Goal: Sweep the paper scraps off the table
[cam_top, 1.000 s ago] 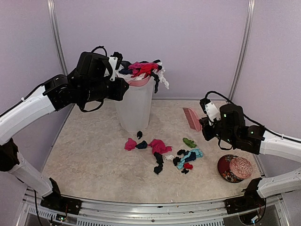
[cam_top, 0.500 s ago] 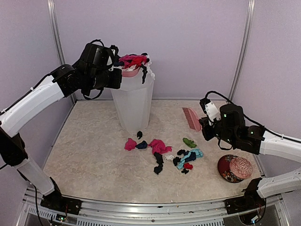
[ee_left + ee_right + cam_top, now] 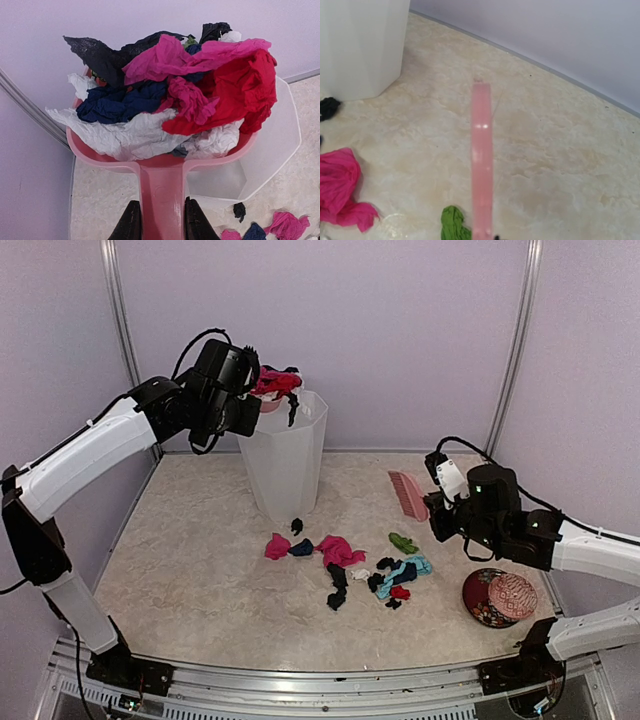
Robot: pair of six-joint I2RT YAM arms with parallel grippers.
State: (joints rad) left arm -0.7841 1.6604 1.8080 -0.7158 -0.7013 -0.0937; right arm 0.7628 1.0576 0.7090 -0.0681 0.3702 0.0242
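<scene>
At the left gripper [image 3: 160,222]: we clamp the handle of the pink plastic dustpan [image 3: 162,192]; the jaws are closed tight on it.
Ahead of that gripper: crumpled paper scraps [image 3: 200,100] in magenta, red, navy, black and white sit heaped in the pan, one pile too tangled to count.
Below and ahead of it: the tall translucent white plastic bin [image 3: 285,465], with its mouth partly under the pan.
Step in hand: we judge this to be emptying the load into the bin.
Next move: it calls for tipping the pan forward over the mouth, slowly enough that the overhanging bits fall inside.
At the right gripper [image 3: 432,508]: we hold the pink plastic brush [image 3: 481,165], which juts out ahead, low over the table.
Left of the right gripper: roughly thirteen loose scraps remain on the beige marble-speckled table [image 3: 200,570].
Behind the right gripper: two round red patterned dishes [image 3: 498,598].
Count: two grippers, one dustpan, one brush, one bin, two dishes.
</scene>
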